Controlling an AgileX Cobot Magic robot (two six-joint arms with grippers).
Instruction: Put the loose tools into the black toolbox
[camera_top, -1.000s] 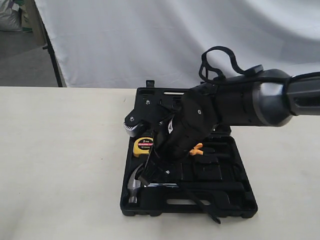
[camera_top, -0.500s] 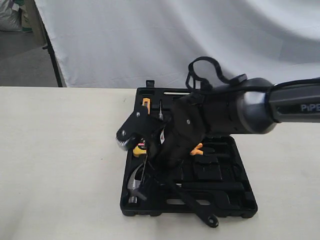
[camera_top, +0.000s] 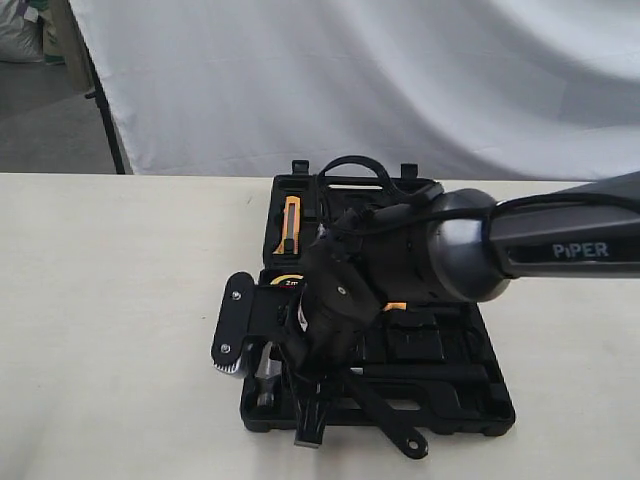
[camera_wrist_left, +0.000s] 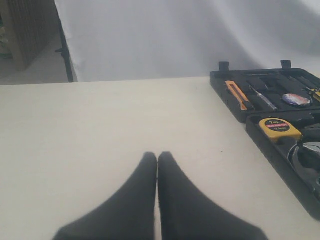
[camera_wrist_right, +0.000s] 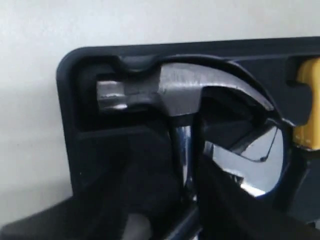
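Observation:
The black toolbox (camera_top: 490, 415) lies open on the table, also in the left wrist view (camera_wrist_left: 270, 155) and right wrist view (camera_wrist_right: 67, 100). The steel-headed hammer (camera_top: 265, 368) rests in its recess at the box's near left corner (camera_wrist_right: 185, 90). My right gripper (camera_top: 300, 400) points down over it, and its open fingers straddle the hammer's steel neck (camera_wrist_right: 187, 185). The wrench (camera_top: 395, 425) lies slanted across the near half, handle end past the front rim, silver jaw (camera_wrist_right: 245, 160) beside the hammer. My left gripper (camera_wrist_left: 157, 155) is shut and empty above bare table, left of the box.
A yellow tape measure (camera_top: 290, 282) sits in the box behind the hammer. An orange utility knife (camera_top: 290, 222) lies in the far half. A white backdrop hangs behind the table. The right arm covers most of the box's middle.
My right arm has swung down and towards the near left corner of the box. Its gripper has dropped over the hammer and its fingers have parted.

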